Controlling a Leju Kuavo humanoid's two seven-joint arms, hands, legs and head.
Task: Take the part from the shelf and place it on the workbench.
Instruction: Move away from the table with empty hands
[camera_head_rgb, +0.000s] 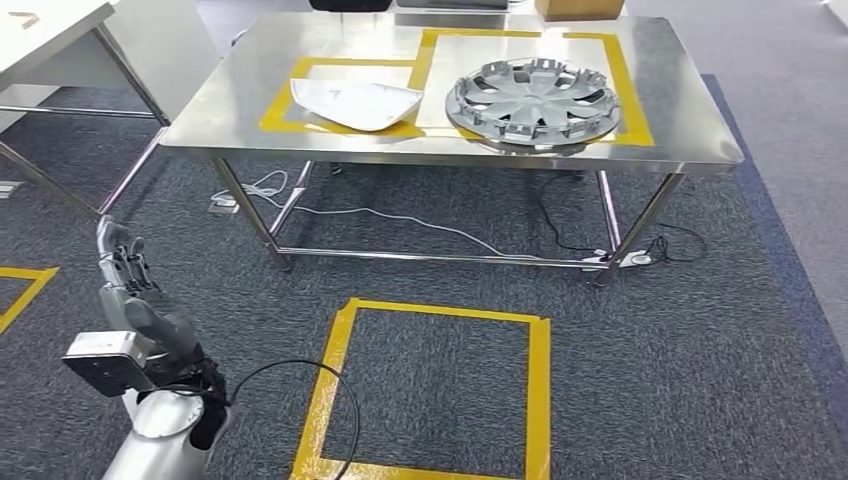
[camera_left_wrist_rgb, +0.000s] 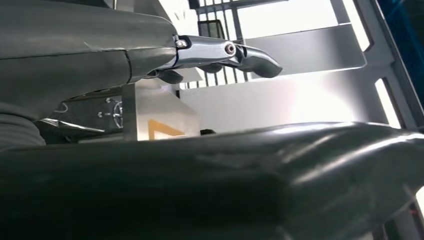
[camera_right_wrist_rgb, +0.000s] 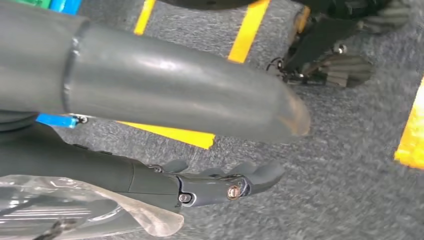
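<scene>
left hand (camera_head_rgb: 128, 270) fingers apart w/ nothing, right hand (camera_right_wrist_rgb: 210, 185) fingers apart too, well short of surface (camera_head_rgb: 690, 140); could wrongly redo fetch since wheel cover (camera_head_rgb: 532, 100) + white part (camera_head_rgb: 355, 103) already lying there.

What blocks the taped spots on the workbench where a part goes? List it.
On the workbench, a white cover lies across the left taped outline and a wheel cover fills the right one. On the way there, only a flat taped square marks the carpet; nothing visible stands on it.
</scene>
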